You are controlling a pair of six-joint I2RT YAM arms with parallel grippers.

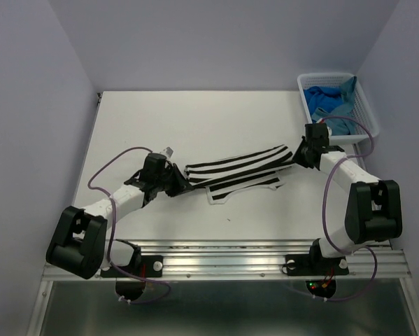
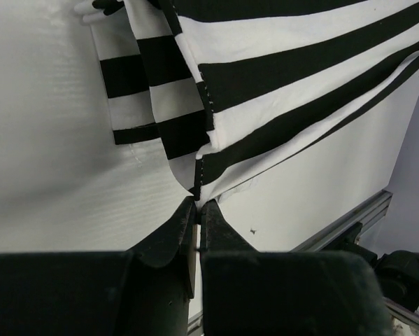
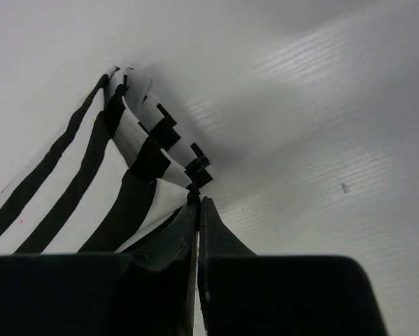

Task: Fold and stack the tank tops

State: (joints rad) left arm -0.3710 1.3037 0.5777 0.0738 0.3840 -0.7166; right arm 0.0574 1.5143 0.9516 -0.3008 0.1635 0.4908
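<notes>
Early going — the striped tank top [image 1: 240, 171] stretches across the table [image 1: 139, 126] centre, its nine-o'clock end pinched by the left gripper [image 1: 179, 183], its three-o'clock end by the right gripper [image 1: 297, 159], no fold finished, and the blue tops [image 1: 328, 103] lie in the basket [image 1: 367, 106] at two o'clock — nothing stacked.

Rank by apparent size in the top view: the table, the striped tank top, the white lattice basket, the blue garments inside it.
1. table
2. striped tank top and white lattice basket: they cover about the same area, so no ranking between them
3. blue garments, which fit inside the basket
</notes>
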